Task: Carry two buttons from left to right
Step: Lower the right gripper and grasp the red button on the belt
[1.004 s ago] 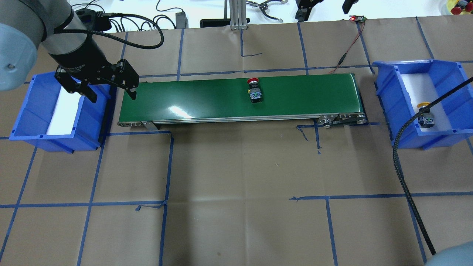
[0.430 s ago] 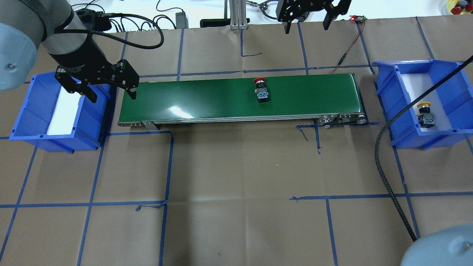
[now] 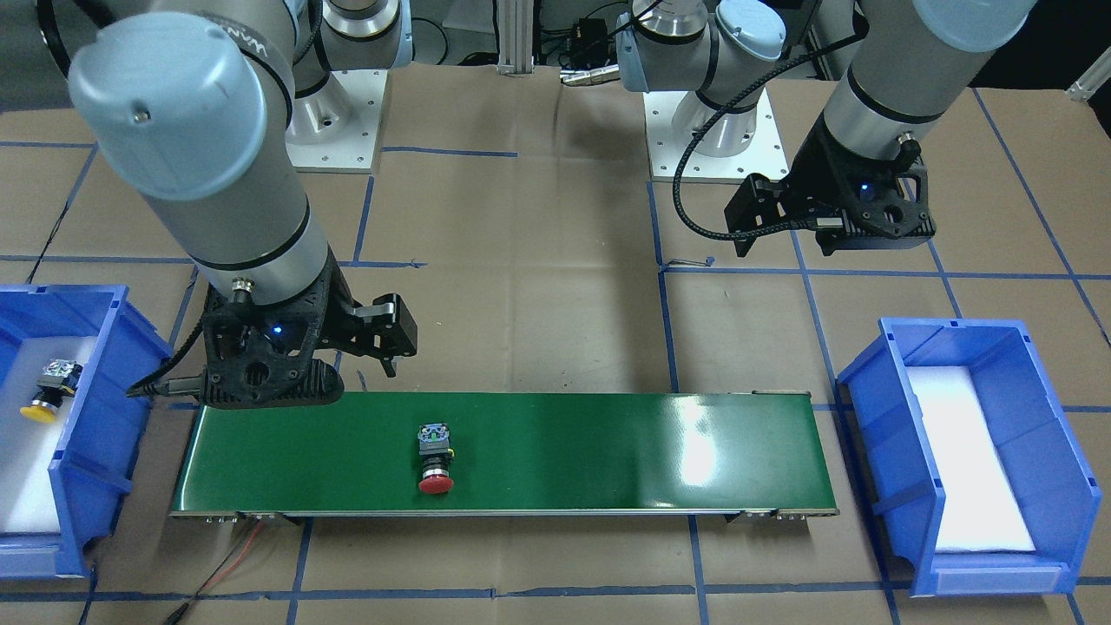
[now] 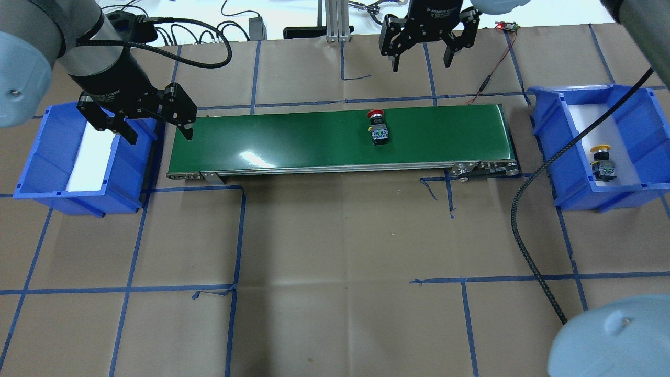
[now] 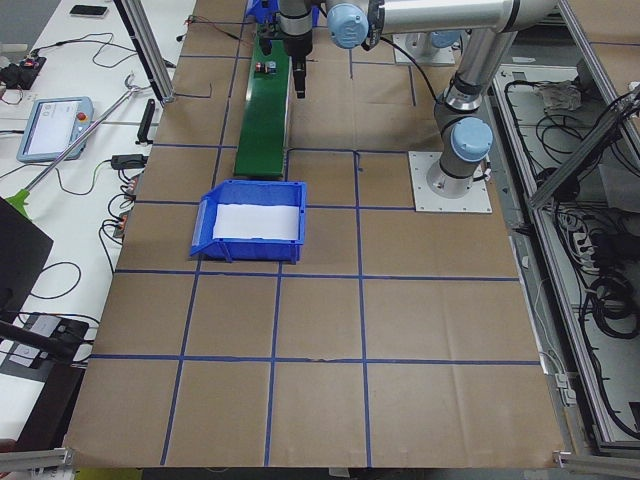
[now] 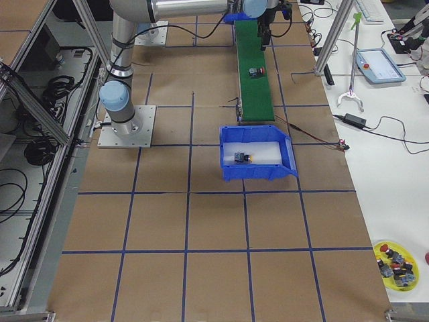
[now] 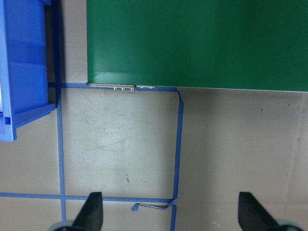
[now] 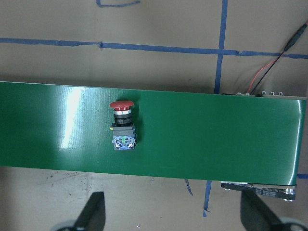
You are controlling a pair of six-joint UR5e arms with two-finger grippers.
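- Green conveyor belt point(image 4: 293, 136) runs along the brown-papered tabletop point(image 4: 335, 262) between two blue bins. The red button point(image 4: 378, 128) lies on it.
- The right claw point(image 4: 421, 65) hangs high, released and empty, fingers spread wide.
- In that claw's own camera, the red button sits below it and a little ahead, away from the robot's base. It is slightly off-centre, toward the robot's left.
- The button's long axis runs across the belt, with the red cap at the end far from the claw and the grey-white block at the near end. The fingers spread along the belt, so I judge that closing would pinch the black body from its sides.
- The right claw is much the nearer. The left claw point(image 4: 159, 139), also released and empty, hovers well away by the left bin point(image 4: 31, 162).
- The yellow button point(image 4: 602, 162) lies in the right bin point(image 4: 570, 90), off to the right claw's right.
- White lettering above the right claw seems to include "Adaptive". The rest is too small to read.
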